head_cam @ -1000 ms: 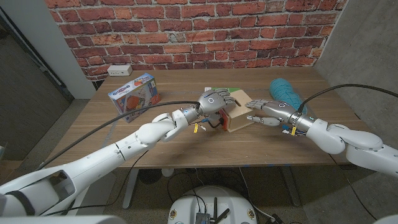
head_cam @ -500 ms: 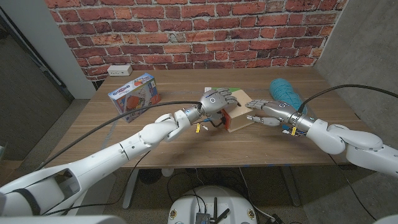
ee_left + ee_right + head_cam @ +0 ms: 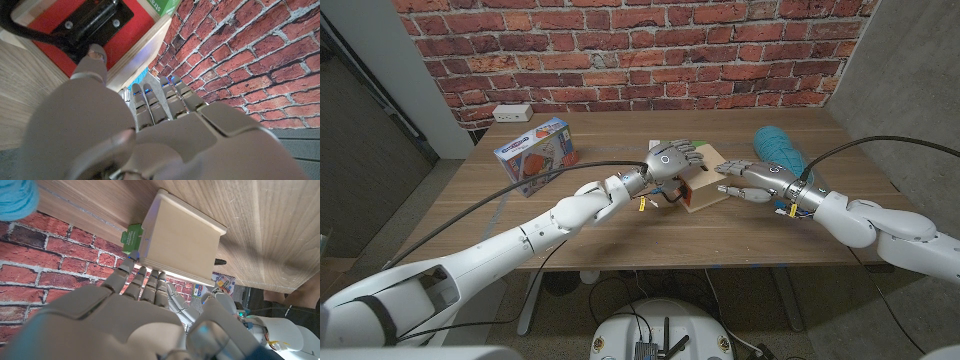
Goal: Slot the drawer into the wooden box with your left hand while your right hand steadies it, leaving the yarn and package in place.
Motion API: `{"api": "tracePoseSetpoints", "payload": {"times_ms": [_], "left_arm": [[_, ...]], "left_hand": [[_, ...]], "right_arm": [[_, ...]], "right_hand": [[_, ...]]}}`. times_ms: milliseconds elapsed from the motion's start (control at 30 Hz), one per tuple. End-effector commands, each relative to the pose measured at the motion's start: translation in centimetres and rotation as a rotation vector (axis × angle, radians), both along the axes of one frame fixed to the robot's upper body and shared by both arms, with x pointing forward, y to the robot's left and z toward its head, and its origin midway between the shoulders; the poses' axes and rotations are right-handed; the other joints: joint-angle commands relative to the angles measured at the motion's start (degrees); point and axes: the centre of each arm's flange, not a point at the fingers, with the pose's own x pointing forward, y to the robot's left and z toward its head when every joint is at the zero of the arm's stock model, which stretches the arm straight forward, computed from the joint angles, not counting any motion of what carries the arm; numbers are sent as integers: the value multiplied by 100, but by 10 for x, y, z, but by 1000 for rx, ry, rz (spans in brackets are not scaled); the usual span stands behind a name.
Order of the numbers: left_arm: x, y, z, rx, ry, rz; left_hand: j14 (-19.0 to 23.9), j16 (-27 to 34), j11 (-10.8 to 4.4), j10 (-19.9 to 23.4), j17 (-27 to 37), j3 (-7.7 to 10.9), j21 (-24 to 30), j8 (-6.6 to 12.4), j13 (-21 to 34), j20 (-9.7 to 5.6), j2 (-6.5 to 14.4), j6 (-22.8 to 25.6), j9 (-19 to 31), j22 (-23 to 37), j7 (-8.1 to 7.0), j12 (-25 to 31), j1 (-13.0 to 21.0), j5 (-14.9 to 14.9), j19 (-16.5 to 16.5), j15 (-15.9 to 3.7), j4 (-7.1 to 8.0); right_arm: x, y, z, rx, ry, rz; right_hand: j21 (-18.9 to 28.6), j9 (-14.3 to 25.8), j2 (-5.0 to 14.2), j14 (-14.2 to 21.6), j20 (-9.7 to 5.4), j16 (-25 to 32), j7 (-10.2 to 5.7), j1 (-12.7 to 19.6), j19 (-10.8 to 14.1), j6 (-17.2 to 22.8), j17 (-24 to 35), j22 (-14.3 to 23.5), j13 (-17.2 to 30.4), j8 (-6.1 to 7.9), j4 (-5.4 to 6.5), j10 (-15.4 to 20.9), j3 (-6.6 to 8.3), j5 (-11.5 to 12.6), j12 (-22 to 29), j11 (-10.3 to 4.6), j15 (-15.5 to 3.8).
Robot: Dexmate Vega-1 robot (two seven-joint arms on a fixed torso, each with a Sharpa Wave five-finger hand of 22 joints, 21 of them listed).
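Two hands meet at the wooden box [image 3: 704,184], which sits on the table [image 3: 620,225] about midway across it, a little toward the brick wall [image 3: 640,50]. The left hand [image 3: 672,161] is at the box's left end, its back turned up in the head view and its fingers [image 3: 165,97] reaching over the box top. In the left wrist view its thumb presses on the black handle [image 3: 95,22] of the red drawer front [image 3: 60,20], which sits within the box's pale wooden frame; whether the drawer is fully home cannot be told. Nothing is gripped in that hand; the fingers lie loosely spread. The right hand [image 3: 750,178] stands at the box's right end, fingertips [image 3: 142,275] touching its edge in the right wrist view, holding nothing and pressing against the wood.

Just beyond the box, toward the wall, a green card [image 3: 131,236] pokes out from behind it. The ball of blue yarn [image 3: 777,146] lies right of the box, near the right hand's wrist. The package [image 3: 534,154], a colourful printed carton, lies well apart on the box's left. A white power strip [image 3: 512,113] rests at the table's far left corner, against the wall.
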Motion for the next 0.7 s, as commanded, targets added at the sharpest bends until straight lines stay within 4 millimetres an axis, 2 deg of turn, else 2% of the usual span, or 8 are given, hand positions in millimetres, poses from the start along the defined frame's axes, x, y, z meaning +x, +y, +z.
{"api": "tracePoseSetpoints", "payload": {"times_ms": [33,700], "left_arm": [[8,-8,3,-1,-6,-19],[9,-13,5,2,-2,-20]], "left_hand": [[51,12,-6,60,5,17,12,2,9,-857,7,78,13,0,-8,4,70,32,31,-780,26],[76,19,-10,122,6,13,15,10,12,-852,21,130,16,0,-14,20,89,36,41,-792,30]], "right_arm": [[3,-1,2,3,-3,4],[4,-3,1,5,-3,12]], "right_hand": [[26,28,237,47,-372,38,13,-24,63,55,7,16,33,7,-21,86,38,-12,55,59,-170],[29,28,243,66,-378,41,3,-11,87,67,8,16,34,8,-34,92,52,-10,53,47,-176]]}}
